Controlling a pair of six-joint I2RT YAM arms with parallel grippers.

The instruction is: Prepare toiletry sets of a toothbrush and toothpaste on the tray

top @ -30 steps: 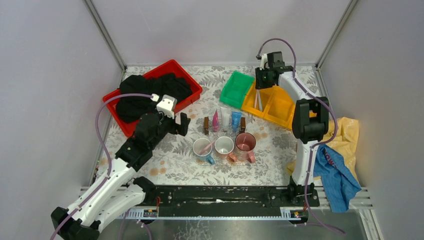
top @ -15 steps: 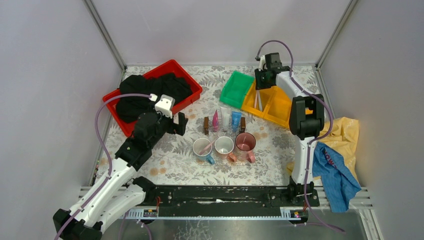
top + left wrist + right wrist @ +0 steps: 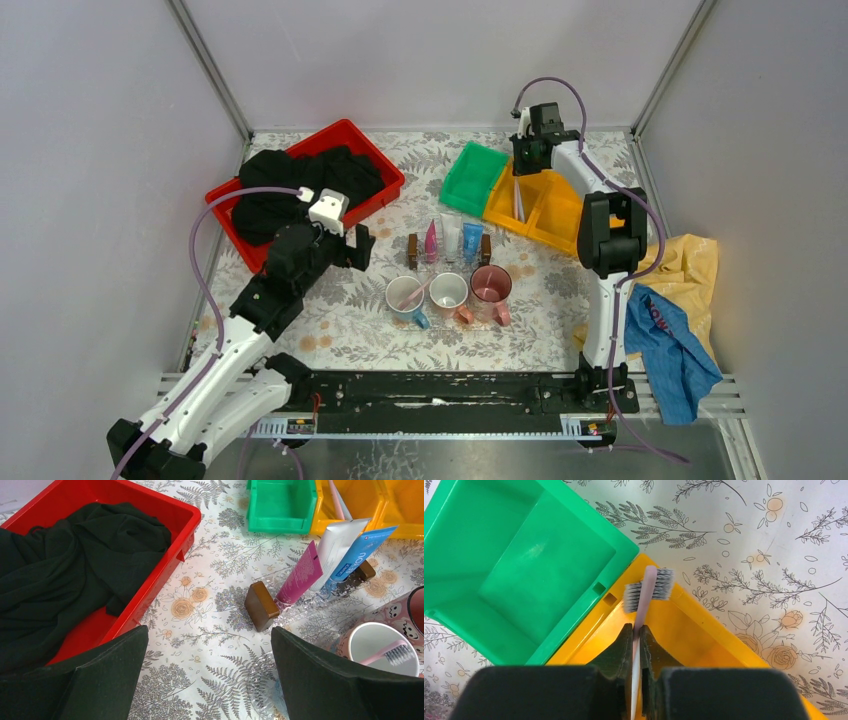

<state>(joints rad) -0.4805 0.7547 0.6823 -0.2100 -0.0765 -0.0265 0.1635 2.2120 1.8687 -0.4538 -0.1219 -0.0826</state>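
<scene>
Top view: pale grey panels wall in a fern-and-flower-patterned worktop (image 3: 350,330), where the right fingers (image 3: 521,165) hang at the far side over a yellow bin (image 3: 548,218), pinching a toothbrush (image 3: 517,198) that points down into it. The left fingers (image 3: 362,247) hover spread and empty between a red bin (image 3: 372,140) and three mugs (image 3: 449,292). Yellow and blue cloths (image 3: 675,360) lie at the right edge. Left wrist view: the magenta, white and blue toothpaste tubes (image 3: 304,575) lean together on a clear tray (image 3: 300,612) between two brown blocks (image 3: 262,605). A pink toothbrush (image 3: 387,652) rests in the white mug (image 3: 350,640). Right wrist view: the fingers (image 3: 624,645) press on the pale handle, and the grey bristles sit above the yellow bin's corner, just beside the green bin (image 3: 524,570).
</scene>
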